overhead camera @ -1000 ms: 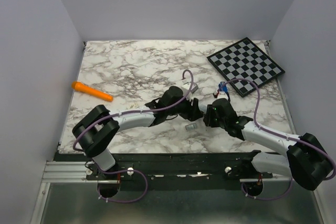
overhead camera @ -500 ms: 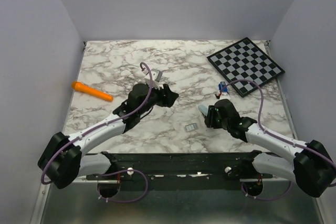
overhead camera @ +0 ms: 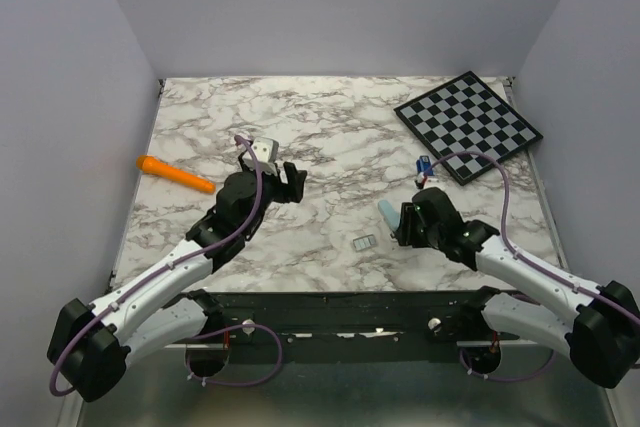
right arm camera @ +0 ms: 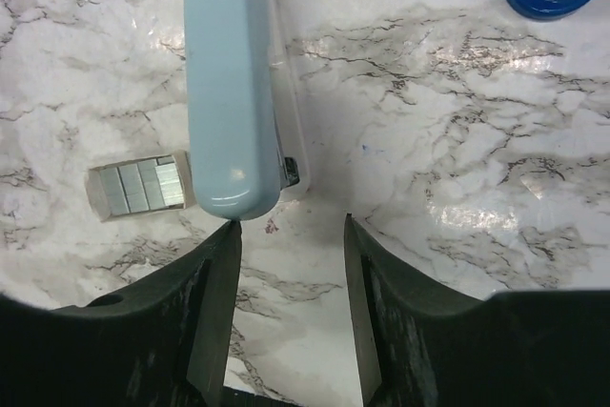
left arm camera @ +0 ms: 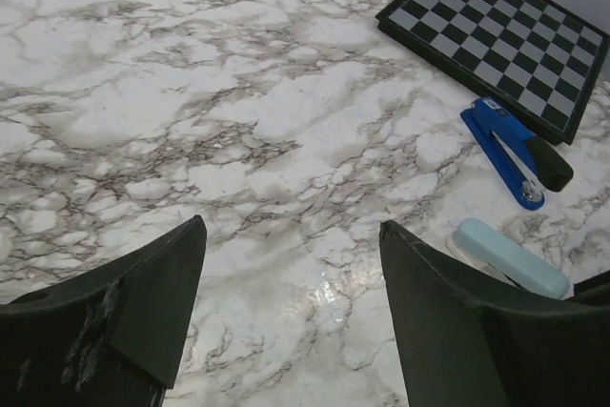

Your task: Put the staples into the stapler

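The stapler [right arm camera: 231,92], light blue on top with a whitish underside, lies flat on the marble table [overhead camera: 330,137]. In the top view the stapler [overhead camera: 385,210] is right of centre. The staples [right arm camera: 138,186] are a small silvery block lying just beside it; from above the staples [overhead camera: 365,242] sit toward the near edge. My right gripper [right arm camera: 291,223] is open, and its left fingertip is at the stapler's near end, nothing between the jaws. My left gripper [left arm camera: 291,226] is wide open and empty over bare marble, well left of the stapler [left arm camera: 510,256]. From above, the left gripper [overhead camera: 293,183] is near mid-table.
A dark blue stapler-like tool [left arm camera: 515,152] lies next to a chessboard [overhead camera: 468,124] at the back right. An orange pen-like stick [overhead camera: 175,174] lies at the left. Grey walls close in the table on three sides.
The left arm has swung away from the stapler to the left and its jaws have widened. The right gripper has opened, and the stapler now lies free in front of it.
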{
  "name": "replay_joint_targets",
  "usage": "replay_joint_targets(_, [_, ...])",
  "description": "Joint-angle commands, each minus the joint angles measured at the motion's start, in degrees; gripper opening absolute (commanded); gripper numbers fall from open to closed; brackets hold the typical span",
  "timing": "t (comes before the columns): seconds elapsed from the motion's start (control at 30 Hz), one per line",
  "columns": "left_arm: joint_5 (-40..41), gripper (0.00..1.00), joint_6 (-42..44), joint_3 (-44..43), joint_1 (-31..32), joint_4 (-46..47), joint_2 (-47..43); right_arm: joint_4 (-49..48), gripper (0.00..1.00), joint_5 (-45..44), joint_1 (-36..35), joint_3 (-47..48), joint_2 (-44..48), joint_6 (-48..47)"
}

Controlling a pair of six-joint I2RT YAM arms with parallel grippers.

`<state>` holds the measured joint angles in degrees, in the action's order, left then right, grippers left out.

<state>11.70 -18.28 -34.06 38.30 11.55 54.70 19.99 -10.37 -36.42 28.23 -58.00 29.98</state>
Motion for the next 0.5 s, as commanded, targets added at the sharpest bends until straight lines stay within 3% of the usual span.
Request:
replay_joint_targets(0.0, [8.6,0.82,4.5,0.8,-0.2,-3.0,-4.3,8.8,0.56,0.1,-0.1,5.1,1.6,1.3])
replay_joint_targets(0.23, [14.8,0.93,9.3,1.8,-0.4,-3.7,-9.5,19.3,0.63,0.0,-0.1,14.7,0.4,-0.9])
replay_joint_targets(0.47, [19.4,0.96,12.6,3.0,-0.4,-3.9,-12.2,27.2,0.64,0.3,0.2,26.0,-10.4,-4.6])
